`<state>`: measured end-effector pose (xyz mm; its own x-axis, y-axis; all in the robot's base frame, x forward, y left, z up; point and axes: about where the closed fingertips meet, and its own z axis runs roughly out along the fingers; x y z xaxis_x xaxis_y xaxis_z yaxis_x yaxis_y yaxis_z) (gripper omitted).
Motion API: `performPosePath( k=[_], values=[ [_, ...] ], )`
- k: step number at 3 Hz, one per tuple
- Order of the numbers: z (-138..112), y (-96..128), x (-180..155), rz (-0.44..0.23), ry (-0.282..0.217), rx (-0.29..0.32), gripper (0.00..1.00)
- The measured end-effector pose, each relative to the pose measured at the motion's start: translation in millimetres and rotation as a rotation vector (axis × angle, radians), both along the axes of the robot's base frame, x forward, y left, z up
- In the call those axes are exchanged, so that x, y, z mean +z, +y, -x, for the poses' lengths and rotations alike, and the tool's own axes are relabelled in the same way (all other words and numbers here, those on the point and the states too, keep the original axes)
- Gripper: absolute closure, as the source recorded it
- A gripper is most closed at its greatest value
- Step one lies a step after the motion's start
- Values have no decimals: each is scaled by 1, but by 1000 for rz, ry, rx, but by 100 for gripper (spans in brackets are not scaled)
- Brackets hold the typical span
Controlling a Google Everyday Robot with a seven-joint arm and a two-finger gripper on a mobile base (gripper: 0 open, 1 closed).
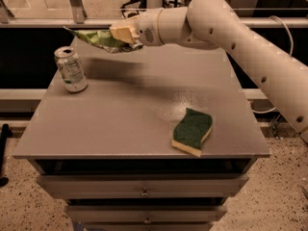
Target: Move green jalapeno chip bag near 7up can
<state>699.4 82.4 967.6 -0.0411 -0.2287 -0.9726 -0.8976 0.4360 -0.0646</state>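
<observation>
The green jalapeno chip bag [98,37] hangs crumpled in the air above the far left part of the grey table [120,114]. My gripper [124,34] is shut on the bag's right end, with the white arm reaching in from the right. The 7up can [70,69] stands upright on the table's left side, below and to the left of the bag, apart from it. The bag's shadow falls on the table just right of the can.
A dark green wavy sponge with a yellow base [192,131] lies near the table's front right edge. Drawers [144,191] sit under the tabletop. A glass railing [72,4] runs behind the table.
</observation>
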Motion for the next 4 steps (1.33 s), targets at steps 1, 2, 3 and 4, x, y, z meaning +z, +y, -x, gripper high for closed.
performPosePath(
  k=[1,2,3,4],
  values=[
    [1,15,-9,13,18,1,100],
    [0,28,-18,26,38,-5,100],
    [3,33,-26,36,49,-3,85],
    [7,32,-33,43,49,0,61]
  ],
)
